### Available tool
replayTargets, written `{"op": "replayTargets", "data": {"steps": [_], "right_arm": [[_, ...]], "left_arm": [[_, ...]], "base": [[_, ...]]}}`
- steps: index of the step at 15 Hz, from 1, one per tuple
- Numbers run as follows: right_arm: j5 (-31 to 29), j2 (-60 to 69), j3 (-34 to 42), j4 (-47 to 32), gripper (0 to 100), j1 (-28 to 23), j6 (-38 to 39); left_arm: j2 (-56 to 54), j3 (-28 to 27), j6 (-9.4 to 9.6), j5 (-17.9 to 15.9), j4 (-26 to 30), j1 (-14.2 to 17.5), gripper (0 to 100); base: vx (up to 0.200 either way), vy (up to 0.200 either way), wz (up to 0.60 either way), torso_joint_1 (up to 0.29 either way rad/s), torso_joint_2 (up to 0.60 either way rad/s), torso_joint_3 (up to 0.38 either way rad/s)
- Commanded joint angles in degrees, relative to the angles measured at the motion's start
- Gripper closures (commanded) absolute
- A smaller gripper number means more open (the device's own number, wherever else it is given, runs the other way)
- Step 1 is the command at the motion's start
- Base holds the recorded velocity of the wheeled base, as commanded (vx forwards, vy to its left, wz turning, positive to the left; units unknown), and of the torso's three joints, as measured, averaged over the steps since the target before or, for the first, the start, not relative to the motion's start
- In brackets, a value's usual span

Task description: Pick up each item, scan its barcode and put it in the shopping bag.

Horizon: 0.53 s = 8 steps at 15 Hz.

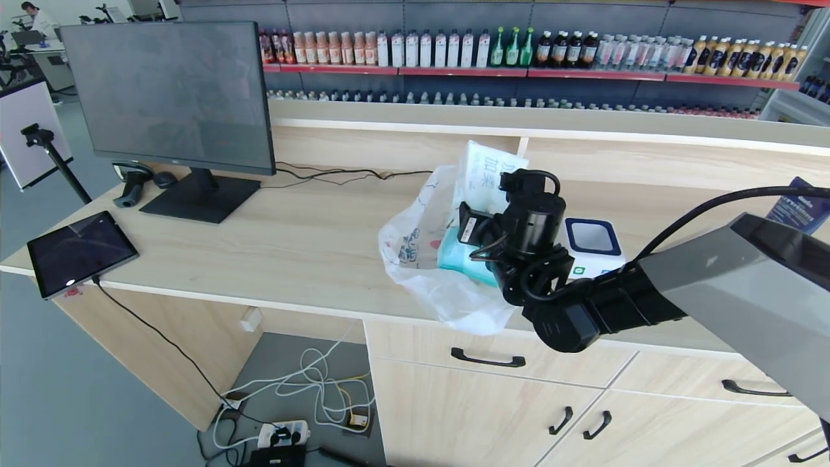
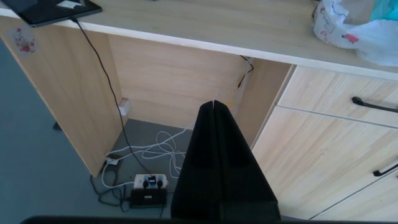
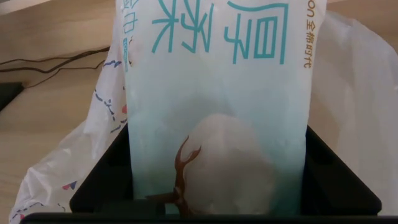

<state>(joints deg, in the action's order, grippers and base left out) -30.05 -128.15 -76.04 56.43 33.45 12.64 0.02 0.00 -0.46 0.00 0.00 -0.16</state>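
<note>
Right gripper [image 3: 217, 171]: it's clamped on a tissue pack [image 3: 211, 74], jaws pressed against both sides, with the pack sticking upright out of them. The pack is being held over the open mouth of the shopping bag [image 1: 415, 243], which sits just under and beyond the gripper. The upright hold is probably so the pack can be dropped in end-first, but that's only a guess. Whether the barcode has been read can't be told from here.

A scan box [image 1: 591, 239] is parked just beside the gripper, on the side away from the bag. That fits: scan, then swing over to the bag.

Left gripper [image 2: 213, 146]: its fingers are pressed flat together with nothing held. It's hung below the counter edge, pointed close to level and well apart from the bag, most likely kept out of the way.

Counted:
- Tissue packs: one. It is in the right gripper, and the teal part [image 1: 454, 256] just below is its lower end.
- Shopping bag: one.
- Scan box: one.
- Handheld scanner [image 1: 131, 188]: one, far off from both grippers, next to the monitor [image 1: 175, 97].
- Monitor: one.
- Tablet [image 1: 81, 251]: one.
</note>
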Motion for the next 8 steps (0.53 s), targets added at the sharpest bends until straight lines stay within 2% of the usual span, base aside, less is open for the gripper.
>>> {"op": "replayTargets", "data": {"steps": [1,8], "right_arm": [[0.0,-0.8,0.8,-0.1,100,1.2,0.0],[3.0,-1.6,0.7,-7.9,100,1.6,0.2]], "left_arm": [[0.0,0.0,0.02,0.0,0.0,0.0,100],[0.0,0.0,-0.15,0.0,0.0,0.0,100]], "base": [[0.000,0.000,0.00,0.000,0.00,0.000],[0.000,0.000,0.00,0.000,0.00,0.000]]}}
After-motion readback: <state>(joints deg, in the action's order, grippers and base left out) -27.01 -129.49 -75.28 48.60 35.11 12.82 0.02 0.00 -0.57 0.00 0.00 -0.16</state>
